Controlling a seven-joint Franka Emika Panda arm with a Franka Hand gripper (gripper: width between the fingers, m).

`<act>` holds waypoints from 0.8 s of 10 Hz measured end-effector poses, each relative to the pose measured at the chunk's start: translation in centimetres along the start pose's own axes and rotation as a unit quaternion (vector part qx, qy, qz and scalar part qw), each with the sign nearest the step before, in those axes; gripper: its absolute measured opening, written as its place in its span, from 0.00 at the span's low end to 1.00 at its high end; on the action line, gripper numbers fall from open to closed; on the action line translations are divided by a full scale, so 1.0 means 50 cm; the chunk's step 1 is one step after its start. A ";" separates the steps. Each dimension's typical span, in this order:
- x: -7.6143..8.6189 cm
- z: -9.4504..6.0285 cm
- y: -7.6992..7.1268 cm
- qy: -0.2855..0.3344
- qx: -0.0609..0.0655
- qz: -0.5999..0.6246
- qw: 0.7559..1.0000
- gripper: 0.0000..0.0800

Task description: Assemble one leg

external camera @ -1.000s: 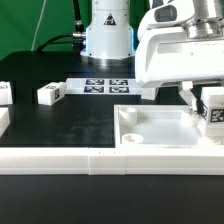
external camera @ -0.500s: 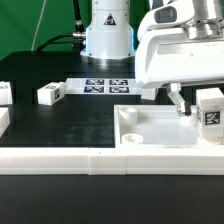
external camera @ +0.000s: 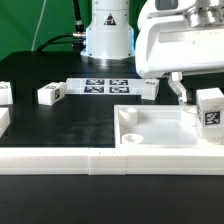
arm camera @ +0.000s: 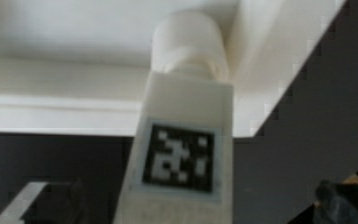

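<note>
A white leg (external camera: 210,111) with a black-and-white tag stands upright in the near right corner of the large white top (external camera: 165,137). My gripper (external camera: 181,92) is over the leg, with one finger on each side of it, and does not touch it. In the wrist view the leg (arm camera: 188,105) runs down the middle between my spread fingers (arm camera: 23,203), with gaps on both sides. The gripper (arm camera: 190,208) is open.
Loose white legs lie on the black table: one (external camera: 50,94) and one (external camera: 4,93) at the left, one (external camera: 150,88) behind the top. The marker board (external camera: 100,86) lies at the back. A white rail (external camera: 70,160) runs along the front.
My gripper has lifted and opened. The leg stays standing in the top's corner.
</note>
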State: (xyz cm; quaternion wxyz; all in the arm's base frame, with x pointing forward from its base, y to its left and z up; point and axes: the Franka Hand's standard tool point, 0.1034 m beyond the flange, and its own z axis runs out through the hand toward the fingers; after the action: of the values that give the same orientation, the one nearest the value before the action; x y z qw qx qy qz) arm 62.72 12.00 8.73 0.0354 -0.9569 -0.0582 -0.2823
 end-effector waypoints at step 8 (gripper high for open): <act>-0.006 0.004 0.017 -0.228 0.040 0.038 0.972 0.81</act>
State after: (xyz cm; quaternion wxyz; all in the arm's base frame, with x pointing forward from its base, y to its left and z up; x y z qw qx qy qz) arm 62.68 11.16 8.34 0.0701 -0.9954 -0.0391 -0.0522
